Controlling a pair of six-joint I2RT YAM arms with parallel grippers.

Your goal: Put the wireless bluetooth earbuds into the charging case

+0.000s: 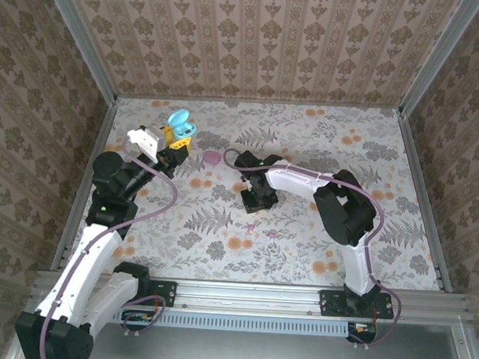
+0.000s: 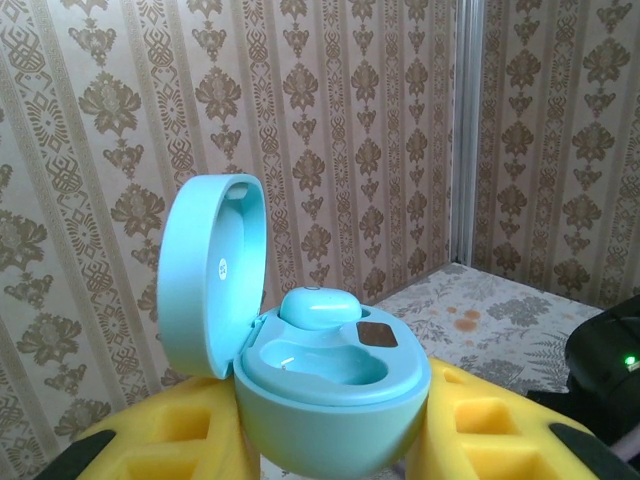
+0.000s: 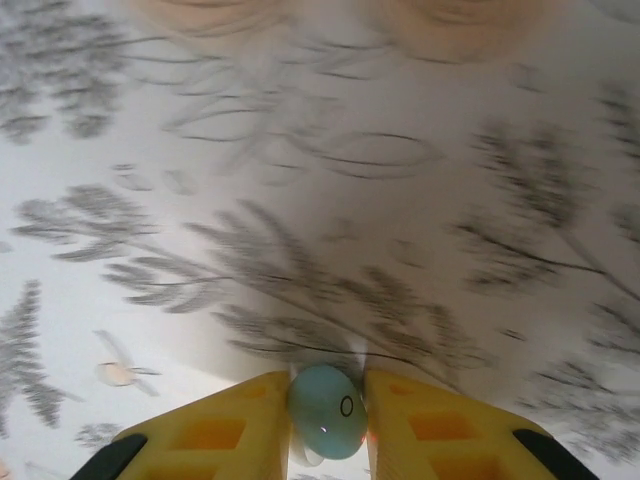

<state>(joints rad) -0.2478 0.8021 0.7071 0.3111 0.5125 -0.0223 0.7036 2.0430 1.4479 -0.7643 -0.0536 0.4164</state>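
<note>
My left gripper (image 1: 177, 143) is raised at the back left, shut on a teal egg-shaped charging case (image 2: 330, 400) whose lid (image 2: 205, 270) stands open. One teal earbud (image 2: 320, 306) sits in the case's far socket; the near socket is empty. The case also shows from above (image 1: 180, 127). My right gripper (image 3: 328, 425) is low over the floral table near its middle (image 1: 256, 206), shut on a second teal earbud (image 3: 326, 410) pinched between its yellow fingers (image 3: 225, 425). A pinkish case (image 1: 212, 157) lies on the table between the two grippers.
A tiny pinkish bud (image 1: 274, 232) lies on the floral cloth in front of the right gripper. Patterned walls enclose the table on three sides, with a metal post (image 2: 467, 130) at the corner. The right arm (image 1: 348, 206) bends across the table's right half.
</note>
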